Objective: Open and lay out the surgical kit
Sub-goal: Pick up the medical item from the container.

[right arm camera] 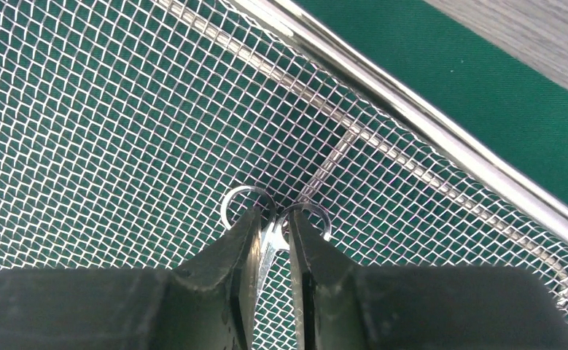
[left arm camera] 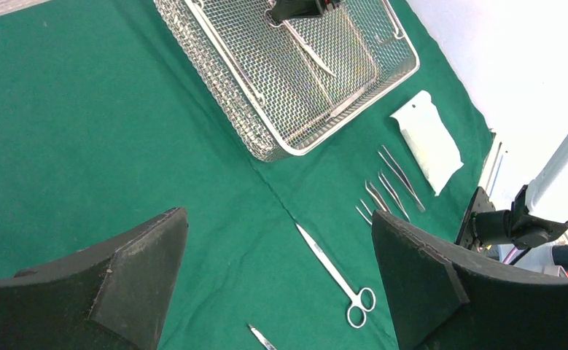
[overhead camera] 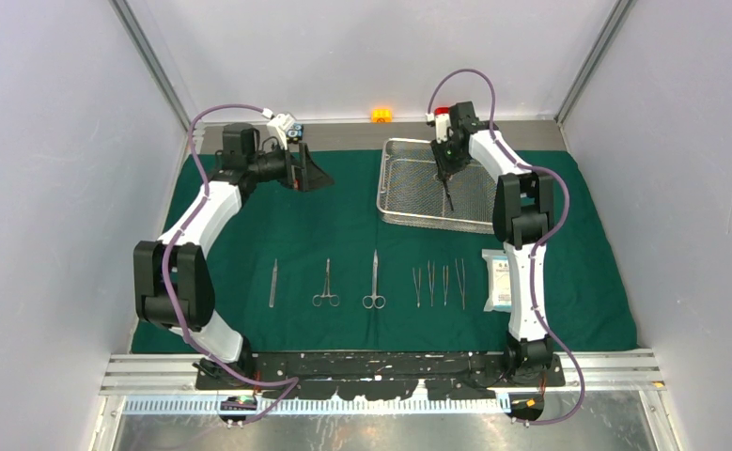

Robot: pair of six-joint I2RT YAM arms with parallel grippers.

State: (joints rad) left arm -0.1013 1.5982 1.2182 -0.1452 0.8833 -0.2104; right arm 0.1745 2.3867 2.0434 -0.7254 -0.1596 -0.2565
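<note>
Right hand [right arm camera: 275, 216] nearly closed on ring-handled instrument [right arm camera: 269, 244] — likely scissors — in tray [right arm camera: 426, 117].

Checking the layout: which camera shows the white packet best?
Left wrist view: the packet lies whole on the green cloth, nothing over it. From the top, the right arm hides one edge. The right wrist view misses it.

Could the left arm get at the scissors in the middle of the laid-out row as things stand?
Probably yes. The left tool is open and empty above the cloth, the scissors lie flat with gaps either side, and the right tool is away in the tray, closing on a ring-handled instrument.
</note>
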